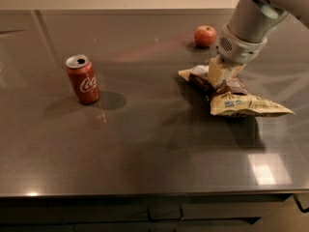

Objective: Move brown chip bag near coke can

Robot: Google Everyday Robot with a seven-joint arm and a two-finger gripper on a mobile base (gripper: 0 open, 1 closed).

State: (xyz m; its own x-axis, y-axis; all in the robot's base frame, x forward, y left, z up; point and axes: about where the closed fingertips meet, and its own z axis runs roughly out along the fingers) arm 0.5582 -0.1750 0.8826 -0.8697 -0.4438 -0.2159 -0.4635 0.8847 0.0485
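Observation:
The brown chip bag (pixel 243 103) is held just above the right of the dark table, crumpled, with its cream-tan end pointing right. My gripper (pixel 222 77) comes down from the upper right and is shut on the bag's dark middle, which is bunched up around the fingers. The bag looks raised a little off the surface. The coke can (pixel 83 79) stands upright at the left, well apart from the bag and the gripper.
A red apple (pixel 205 35) sits behind the bag, close to the arm. The dark glossy table (pixel 145 149) has its front edge near the bottom of the view, with drawers below it.

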